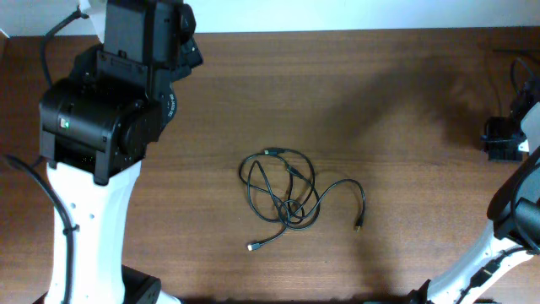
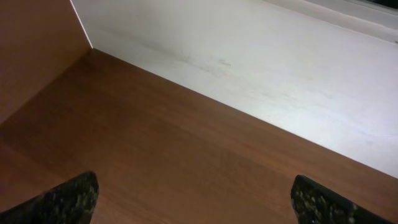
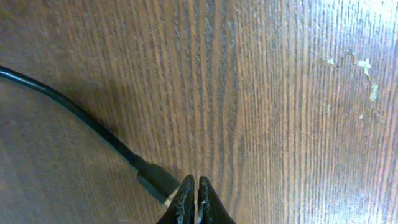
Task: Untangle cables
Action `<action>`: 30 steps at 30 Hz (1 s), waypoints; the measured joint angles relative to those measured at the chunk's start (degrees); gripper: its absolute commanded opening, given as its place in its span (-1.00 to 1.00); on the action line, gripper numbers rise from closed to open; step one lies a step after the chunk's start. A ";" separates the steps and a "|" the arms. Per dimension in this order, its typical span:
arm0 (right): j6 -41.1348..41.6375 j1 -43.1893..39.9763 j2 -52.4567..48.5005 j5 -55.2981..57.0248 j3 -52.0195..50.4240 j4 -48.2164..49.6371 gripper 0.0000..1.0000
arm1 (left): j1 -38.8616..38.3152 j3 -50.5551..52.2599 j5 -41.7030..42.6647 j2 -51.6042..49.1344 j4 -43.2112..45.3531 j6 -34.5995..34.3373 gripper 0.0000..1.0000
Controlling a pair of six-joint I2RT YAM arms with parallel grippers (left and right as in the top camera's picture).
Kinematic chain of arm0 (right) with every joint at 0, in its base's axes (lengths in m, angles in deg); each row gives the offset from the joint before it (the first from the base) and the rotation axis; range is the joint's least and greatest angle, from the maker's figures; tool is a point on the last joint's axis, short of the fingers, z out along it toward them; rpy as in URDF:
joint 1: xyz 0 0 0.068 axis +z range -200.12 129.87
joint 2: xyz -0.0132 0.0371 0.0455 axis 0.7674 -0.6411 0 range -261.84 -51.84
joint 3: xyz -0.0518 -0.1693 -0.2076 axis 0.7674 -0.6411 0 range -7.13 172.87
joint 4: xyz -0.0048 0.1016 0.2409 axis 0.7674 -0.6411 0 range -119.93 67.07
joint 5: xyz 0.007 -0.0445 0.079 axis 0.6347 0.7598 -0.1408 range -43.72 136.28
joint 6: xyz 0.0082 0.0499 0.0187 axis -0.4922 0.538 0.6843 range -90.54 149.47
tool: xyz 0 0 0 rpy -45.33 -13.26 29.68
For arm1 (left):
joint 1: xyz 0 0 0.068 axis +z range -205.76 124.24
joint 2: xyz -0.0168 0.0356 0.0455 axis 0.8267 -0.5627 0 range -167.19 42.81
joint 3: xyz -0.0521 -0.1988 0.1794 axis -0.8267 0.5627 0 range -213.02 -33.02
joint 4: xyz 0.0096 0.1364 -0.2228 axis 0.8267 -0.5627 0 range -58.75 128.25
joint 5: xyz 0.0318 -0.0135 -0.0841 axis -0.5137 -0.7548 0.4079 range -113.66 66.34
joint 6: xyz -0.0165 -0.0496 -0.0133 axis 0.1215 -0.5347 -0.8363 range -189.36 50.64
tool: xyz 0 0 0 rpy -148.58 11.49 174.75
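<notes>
Black right gripper [image 3: 191,200]: sitting at the bottom edge of its wrist view, low over the wood, jaws pressing together and clamping a cord's plug end.
Stray plug cord [image 3: 154,180]: held by its plug end between those tips and running off to the upper left. It is getting cut off, so I cannot tell whether it belongs to the bundle.
Raised left gripper [image 2: 196,202]: spreading wide, with only 2 tips showing in the bottom corners. It is probably parking clear of the work.
Tangled cables [image 1: 293,205]: lying looped at lower centre of the overhead view, well apart from both arms, with 2 plug ends trailing out.
Wooden table [image 1: 380,101]: carrying everything.
</notes>
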 measured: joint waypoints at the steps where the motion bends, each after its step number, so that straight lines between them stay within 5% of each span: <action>1: -0.04 0.00 0.00 0.00 -0.11 -0.11 -0.92 | 0.00 -0.02 0.11 0.00 0.00 0.00 0.98; 4: -1.03 0.33 0.00 -2.64 -0.20 2.08 -0.92 | 0.00 -0.02 0.24 0.00 0.00 0.00 0.98; 12: -15.52 12.09 -0.22 -17.88 3.17 29.18 -0.92 | 0.00 -0.02 0.24 0.00 0.00 0.00 0.98; 15: -21.29 15.63 -0.13 -17.14 5.18 21.92 -0.92 | 0.02 -0.02 0.24 0.00 -0.07 0.00 0.98; 20: -23.78 12.59 1.14 2.34 5.53 7.34 -0.92 | 0.02 -0.02 0.35 0.00 -0.09 0.00 0.98; 30: -20.68 5.97 0.98 13.00 4.15 6.01 -0.93 | 0.02 -0.02 0.42 0.00 -0.94 0.00 0.98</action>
